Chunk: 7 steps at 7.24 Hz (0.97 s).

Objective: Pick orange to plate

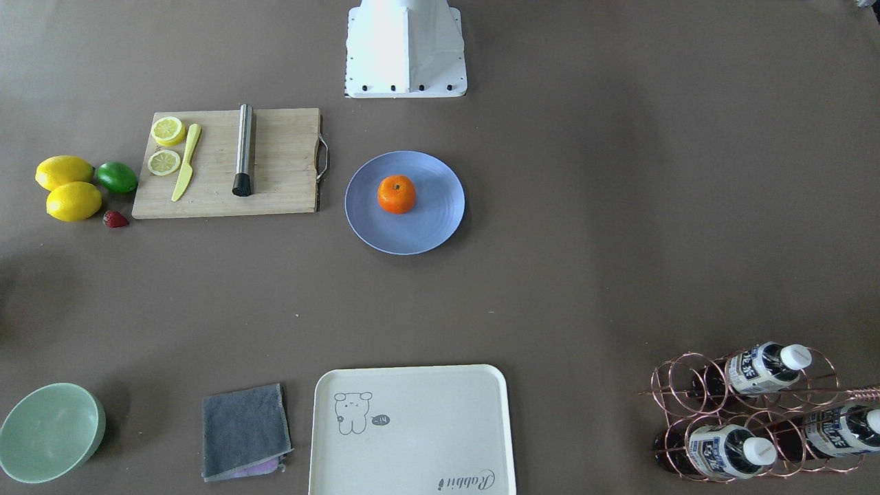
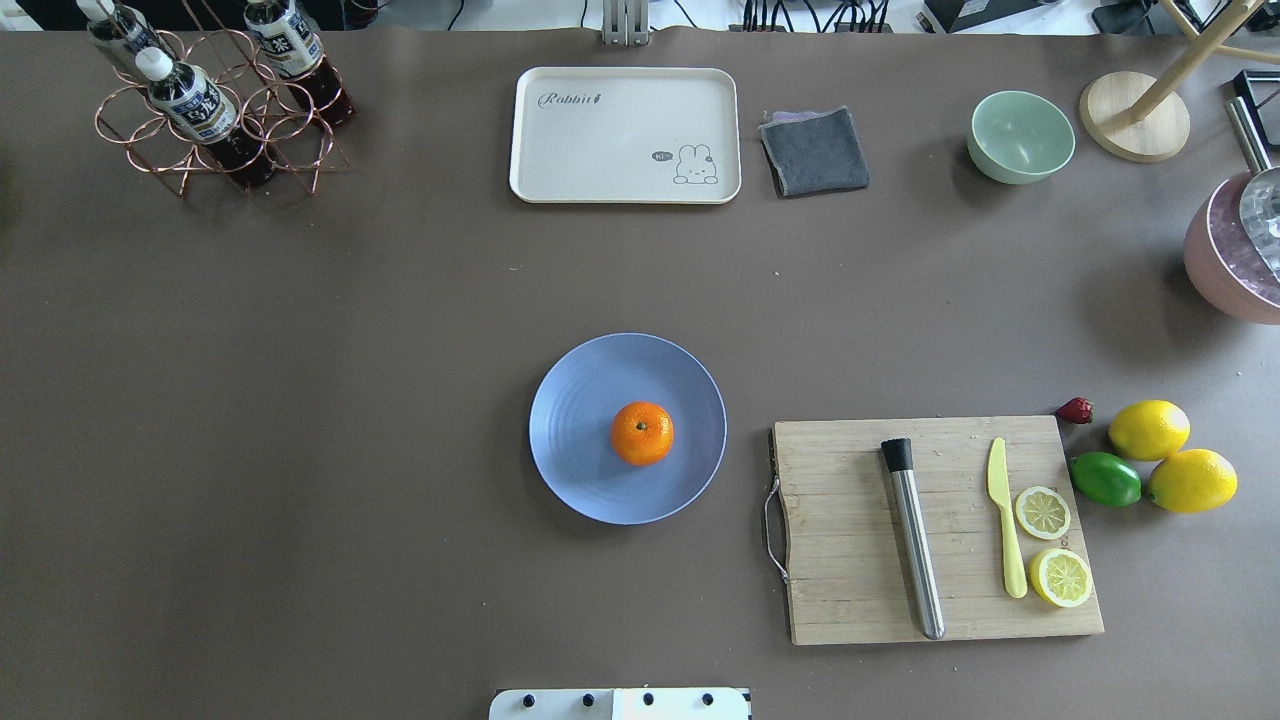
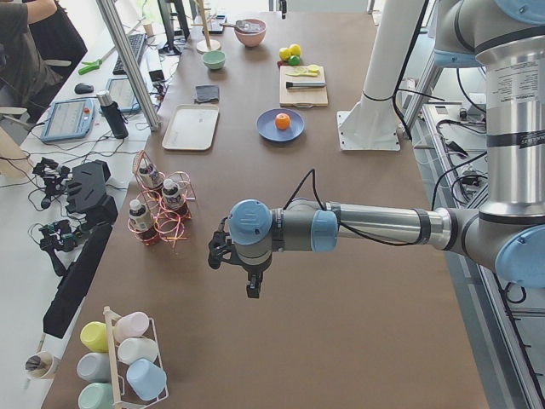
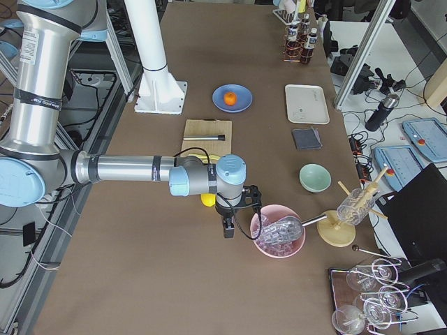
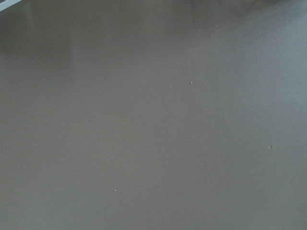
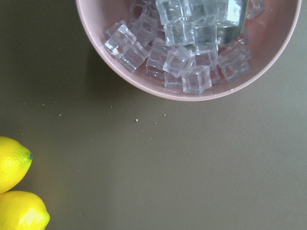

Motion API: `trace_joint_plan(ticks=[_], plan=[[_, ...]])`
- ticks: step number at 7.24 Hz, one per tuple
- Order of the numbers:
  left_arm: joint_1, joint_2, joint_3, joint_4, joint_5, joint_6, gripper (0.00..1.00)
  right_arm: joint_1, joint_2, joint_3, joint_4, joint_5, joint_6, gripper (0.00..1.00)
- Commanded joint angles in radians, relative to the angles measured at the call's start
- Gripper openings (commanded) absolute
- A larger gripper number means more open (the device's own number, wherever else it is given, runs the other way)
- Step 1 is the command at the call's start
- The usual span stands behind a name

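The orange (image 1: pixel 397 194) (image 2: pixel 642 433) sits on the pale blue plate (image 1: pixel 426 230) (image 2: pixel 575 400) in the middle of the table, a little off the plate's centre, stem dimple up. Neither gripper is near it. My left gripper (image 3: pixel 253 288) hangs over bare table far from the plate, near the bottle rack's end. My right gripper (image 4: pixel 228 229) hovers at the other end, beside the pink bowl. Both show only in the side views, so I cannot tell whether they are open or shut. The left wrist view holds only brown table.
A wooden cutting board (image 2: pixel 850 560) with a steel muddler, yellow knife and lemon slices lies beside the plate. Two lemons (image 2: pixel 1150 430), a lime (image 2: pixel 1105 479), a pink bowl of ice (image 6: pixel 144 84), cream tray (image 2: pixel 625 135), green bowl (image 2: pixel 1020 135) and bottle rack (image 2: pixel 200 110) stand around.
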State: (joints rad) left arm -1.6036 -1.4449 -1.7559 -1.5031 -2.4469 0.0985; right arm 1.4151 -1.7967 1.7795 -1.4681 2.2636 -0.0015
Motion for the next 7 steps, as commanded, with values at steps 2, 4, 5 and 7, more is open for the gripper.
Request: trace_joint_plan(ticks=[2,4,5,7], plan=[[0.001,-0.002,0.010,-0.002,0.032,0.003,0.97,0.001,0.007,-0.020,0.005,0.004,0.002,1.00],[0.001,-0.003,0.010,-0.002,0.039,0.001,0.97,0.001,0.008,-0.019,0.005,0.002,0.002,1.00],[0.001,-0.003,0.009,-0.002,0.061,0.001,0.97,0.001,0.008,-0.020,0.005,0.002,0.003,1.00],[0.001,-0.003,0.010,-0.002,0.062,0.001,0.97,0.001,0.010,-0.019,0.005,0.002,0.005,1.00]])
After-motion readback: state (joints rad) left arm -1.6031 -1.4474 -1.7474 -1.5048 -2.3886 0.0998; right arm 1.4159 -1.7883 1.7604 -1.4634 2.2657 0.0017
